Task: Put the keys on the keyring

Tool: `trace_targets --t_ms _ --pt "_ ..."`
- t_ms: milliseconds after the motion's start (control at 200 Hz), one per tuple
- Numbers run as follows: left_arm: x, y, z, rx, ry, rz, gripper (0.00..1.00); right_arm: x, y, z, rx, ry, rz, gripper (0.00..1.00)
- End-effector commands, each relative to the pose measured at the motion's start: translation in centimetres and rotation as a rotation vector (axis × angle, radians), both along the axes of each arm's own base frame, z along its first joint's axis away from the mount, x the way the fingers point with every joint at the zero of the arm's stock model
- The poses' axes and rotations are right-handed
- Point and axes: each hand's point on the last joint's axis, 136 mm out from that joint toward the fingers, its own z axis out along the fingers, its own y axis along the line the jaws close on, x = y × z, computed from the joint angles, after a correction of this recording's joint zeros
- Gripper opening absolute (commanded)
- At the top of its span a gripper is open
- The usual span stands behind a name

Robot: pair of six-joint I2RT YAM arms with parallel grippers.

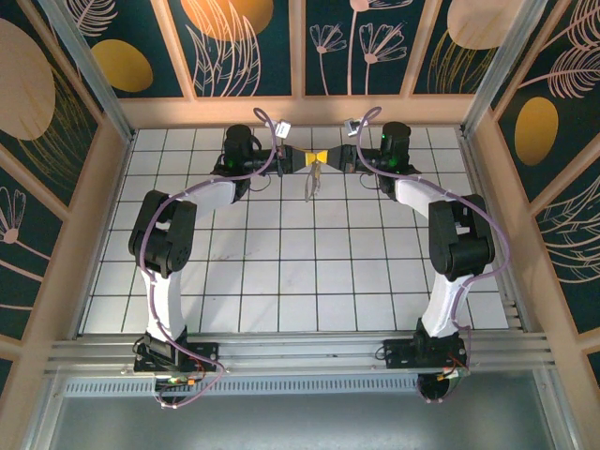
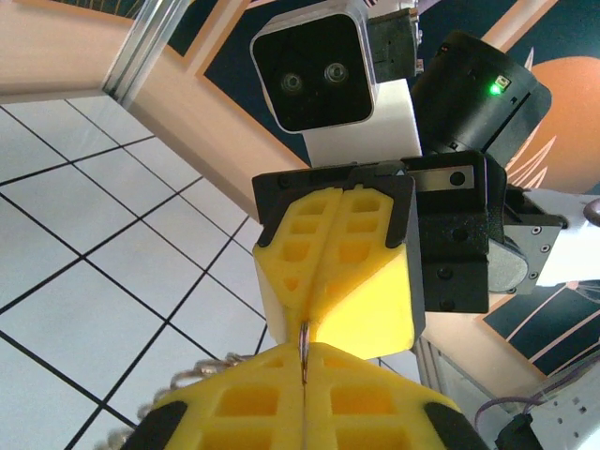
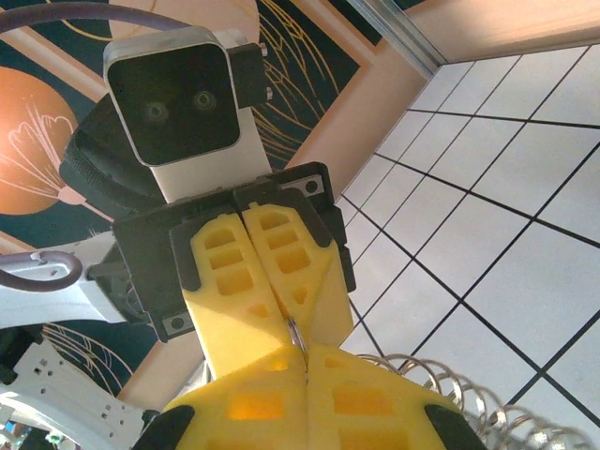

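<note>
Above the far middle of the tiled floor, my left gripper (image 1: 308,157) and right gripper (image 1: 326,157) meet tip to tip. Each is shut on the same thin metal ring (image 2: 306,345), whose edge shows between the yellow fingers (image 3: 298,336). From that ring hangs the keyring (image 1: 311,184), a grey-tan coiled loop. Its coils show beside my left fingers (image 2: 192,373) and beside my right fingers (image 3: 473,398). In the left wrist view the right gripper (image 2: 310,322) faces me; in the right wrist view the left gripper (image 3: 292,322) does. The small gold key is hidden.
White tiled floor (image 1: 281,272) with dark grout lines spreads below the arms. Wooden-framed patterned walls (image 1: 300,111) close in the back and both sides. Purple cables (image 1: 265,141) loop off both wrists.
</note>
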Motion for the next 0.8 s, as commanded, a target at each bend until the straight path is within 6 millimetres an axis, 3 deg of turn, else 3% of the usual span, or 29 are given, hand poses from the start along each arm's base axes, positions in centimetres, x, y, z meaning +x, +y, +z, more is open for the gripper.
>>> trace_targets --t_ms 0,105,210,290,435,796 --pt "-1.3 -0.7 2.2 -0.029 -0.074 -0.042 0.00 0.0 0.6 1.1 0.002 -0.053 0.022 0.00" --pt "-1.5 -0.6 2.6 -0.045 -0.072 -0.037 0.00 -0.2 0.3 1.5 0.002 -0.067 0.016 0.00" --pt "-1.6 -0.4 3.1 -0.059 -0.069 -0.015 0.00 -0.2 -0.8 2.6 0.006 -0.092 -0.040 0.29" --pt "-1.7 -0.2 3.6 -0.073 -0.074 0.004 0.00 -0.5 -1.9 3.5 0.017 -0.109 -0.090 0.40" --pt "-2.5 0.1 4.8 -0.113 -0.082 0.005 0.00 -1.6 -3.6 3.9 0.010 -0.135 -0.182 0.43" --pt "-4.6 -0.1 6.0 -0.162 -0.097 -0.002 0.00 -3.4 -6.2 1.2 -0.078 -0.198 -0.478 0.43"
